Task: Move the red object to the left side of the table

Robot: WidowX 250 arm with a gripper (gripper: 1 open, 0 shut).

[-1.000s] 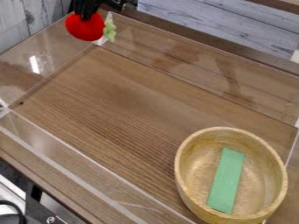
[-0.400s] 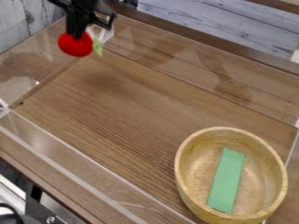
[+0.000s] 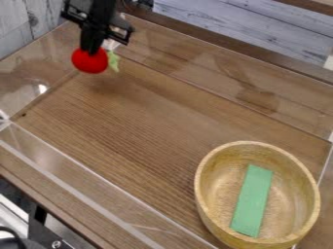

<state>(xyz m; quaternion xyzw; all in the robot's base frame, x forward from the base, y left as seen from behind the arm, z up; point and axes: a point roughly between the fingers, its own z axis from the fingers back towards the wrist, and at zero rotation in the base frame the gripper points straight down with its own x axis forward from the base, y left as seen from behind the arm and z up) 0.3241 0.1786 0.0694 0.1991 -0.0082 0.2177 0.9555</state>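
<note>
The red object (image 3: pixel 89 60), a small round bright-red toy with a green leafy bit at its right side, hangs just above the table (image 3: pixel 156 126) near its far left corner. My gripper (image 3: pixel 93 47) comes down from the top of the view, black, and is shut on the red object's top. The fingertips are partly hidden against the toy. I cannot tell whether the toy touches the wood.
A round pale wooden bowl (image 3: pixel 212 197) sits at the near right with a flat green bar (image 3: pixel 252 199) lying in it. Low clear acrylic walls (image 3: pixel 53 156) edge the tabletop. A light plank wall runs along the back.
The gripper has come down toward the tabletop with the red object in it, sinking in the view while staying near the far left corner. The bowl and bar have not moved.
</note>
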